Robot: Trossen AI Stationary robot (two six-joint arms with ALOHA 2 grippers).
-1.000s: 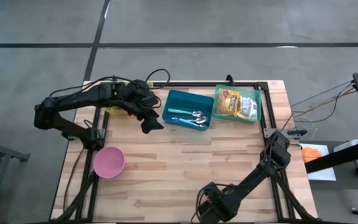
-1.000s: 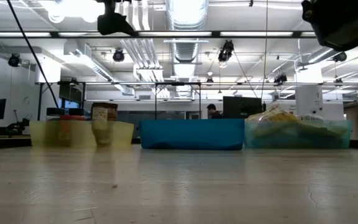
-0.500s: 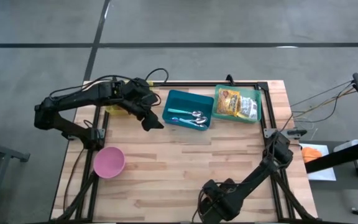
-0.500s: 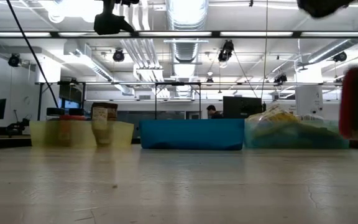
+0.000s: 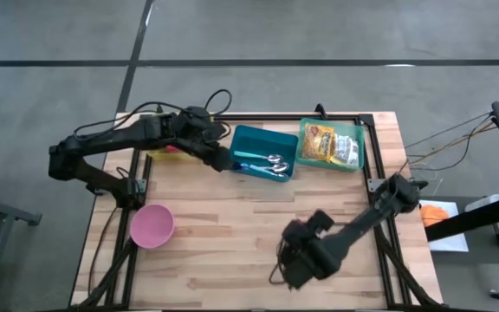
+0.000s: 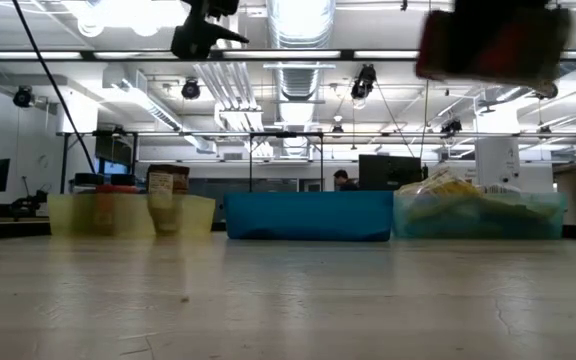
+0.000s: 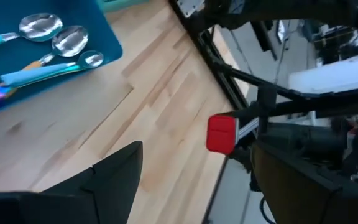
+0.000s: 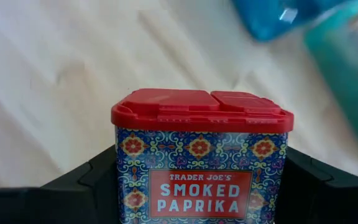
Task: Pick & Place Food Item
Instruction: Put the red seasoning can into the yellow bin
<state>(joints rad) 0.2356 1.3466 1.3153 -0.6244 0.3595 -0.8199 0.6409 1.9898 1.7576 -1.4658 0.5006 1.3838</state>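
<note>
Right gripper is clamping a red-lidded smoked paprika tin between its 2 fingers, carrying it in the air over the table's near half. It is riding on its side, so a slip or tilt in transit could be dropping it short of the bins. Left gripper is hovering beside the teal utensil bin, jaws probably partly open, holding nothing visible.
</note>
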